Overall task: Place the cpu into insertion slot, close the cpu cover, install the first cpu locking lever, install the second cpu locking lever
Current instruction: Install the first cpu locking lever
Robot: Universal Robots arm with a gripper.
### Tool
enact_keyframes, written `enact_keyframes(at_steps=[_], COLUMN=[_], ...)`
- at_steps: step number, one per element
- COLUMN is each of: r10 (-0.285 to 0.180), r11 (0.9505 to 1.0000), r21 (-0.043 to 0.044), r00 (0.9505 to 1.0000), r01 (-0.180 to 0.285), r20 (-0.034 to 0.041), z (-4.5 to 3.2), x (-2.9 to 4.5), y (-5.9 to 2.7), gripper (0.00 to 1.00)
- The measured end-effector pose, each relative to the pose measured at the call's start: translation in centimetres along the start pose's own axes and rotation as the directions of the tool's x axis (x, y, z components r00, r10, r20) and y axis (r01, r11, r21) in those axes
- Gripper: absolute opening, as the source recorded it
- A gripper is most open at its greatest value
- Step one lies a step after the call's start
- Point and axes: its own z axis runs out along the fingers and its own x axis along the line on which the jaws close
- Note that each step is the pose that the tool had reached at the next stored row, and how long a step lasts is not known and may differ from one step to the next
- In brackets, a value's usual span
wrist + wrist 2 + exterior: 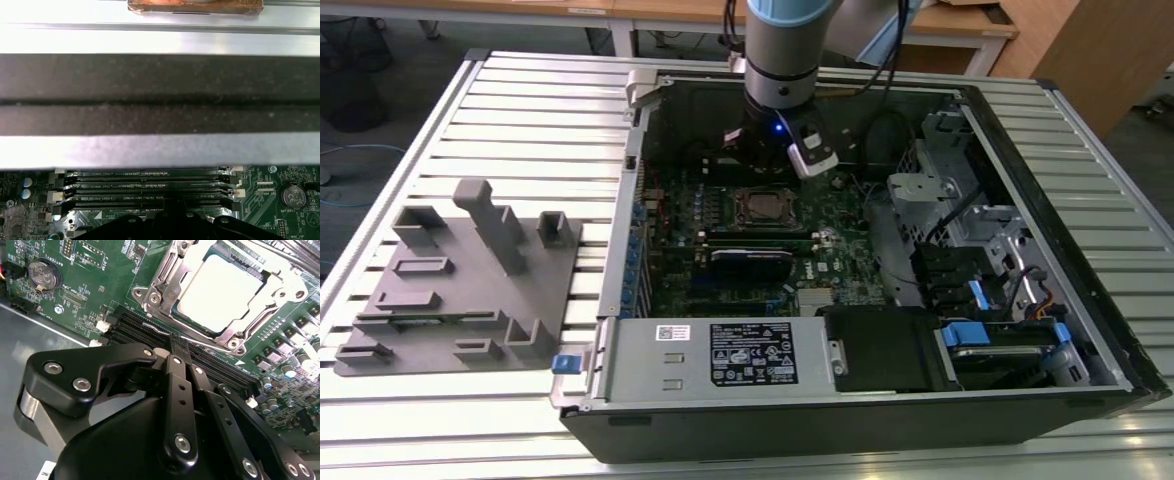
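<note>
Pose: arm (781, 60) upright, down into case (854, 400) | Claw (178, 340): closed, at memory slots (135, 325) | Case: cpu (220, 290) under lowered cover (165, 270)

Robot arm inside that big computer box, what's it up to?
The robot arm is reaching down into an open computer case, over the green board. The cpu already lies in place there, and the cpu cover is folded down around its edges. The gripper is shut, with its tips right at a thin metal locking lever along the cover's side. Whether it actually pinches the lever is hard to tell.
</note>
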Motion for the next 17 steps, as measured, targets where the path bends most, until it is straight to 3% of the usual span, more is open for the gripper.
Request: enact_keyframes(at_steps=[8,17], r10=[0.044,0.082], r11=[0.9990,0.9964], r21=[0.0027,0.0203], r00=[0.9990,0.9964], r01=[-0.044,-0.082], r20=[0.0097,0.0198], z=[0.11,0.30], x=[-0.11,-0.10], y=[-0.02,-0.06], gripper=[0.11,0.11])
